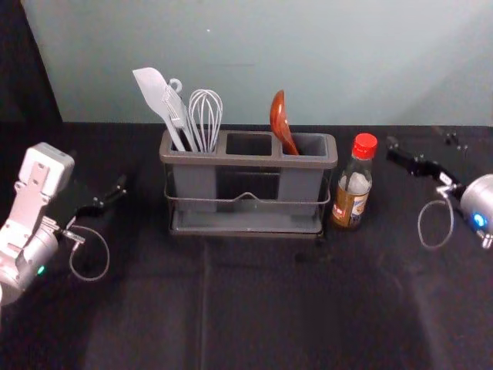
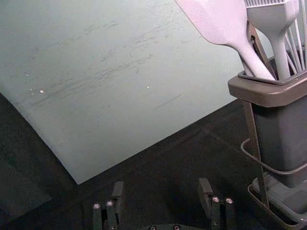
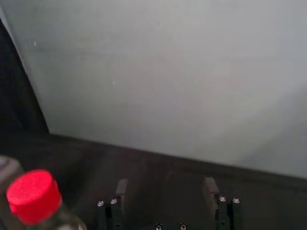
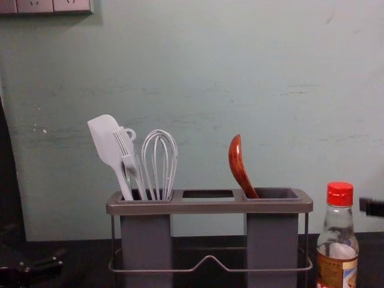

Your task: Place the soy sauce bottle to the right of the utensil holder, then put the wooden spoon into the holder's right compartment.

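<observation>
One left gripper (image 1: 105, 182) and one right gripper (image 1: 417, 140), both spread, flank one utensil holder (image 1: 248, 161), its right compartment bearing one glossy reddish-brown wooden spoon (image 1: 280, 119), bowl up, with one red-capped soy sauce bottle (image 1: 353, 185) just right.

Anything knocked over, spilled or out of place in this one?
Nothing stands out. The soy sauce bottle is upright, just right of the utensil holder. The wooden spoon leans in the holder's right compartment, and I see no spill.
</observation>
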`<state>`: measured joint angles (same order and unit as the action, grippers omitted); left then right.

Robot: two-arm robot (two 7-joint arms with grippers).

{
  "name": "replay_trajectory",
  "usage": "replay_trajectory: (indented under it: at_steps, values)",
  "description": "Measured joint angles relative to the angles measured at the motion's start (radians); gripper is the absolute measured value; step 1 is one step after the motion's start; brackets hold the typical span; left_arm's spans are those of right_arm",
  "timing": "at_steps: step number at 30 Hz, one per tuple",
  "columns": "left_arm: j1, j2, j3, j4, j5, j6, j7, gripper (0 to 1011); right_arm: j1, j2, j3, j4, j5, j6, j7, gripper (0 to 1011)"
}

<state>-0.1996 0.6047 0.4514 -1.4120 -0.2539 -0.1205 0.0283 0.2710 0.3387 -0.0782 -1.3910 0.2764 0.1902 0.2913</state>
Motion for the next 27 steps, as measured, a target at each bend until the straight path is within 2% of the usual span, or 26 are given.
replay_trajectory:
  at_steps: [4,11,27]
  values:
    - [0.0,0.0,0.0,0.0,0.0,0.0,0.0,1000,0.0,0.009,-0.012,0.03,0.02,0.006,0.021,1002]
    - [0.0,0.0,0.0,0.0,0.0,0.0,0.0,1000,0.004,0.021,-0.033,0.042,0.043,-0.007,0.047,1003]
    - [0.0,0.0,0.0,0.0,0.0,0.0,0.0,1000,0.005,0.033,-0.05,0.034,0.052,-0.016,0.024,1003]
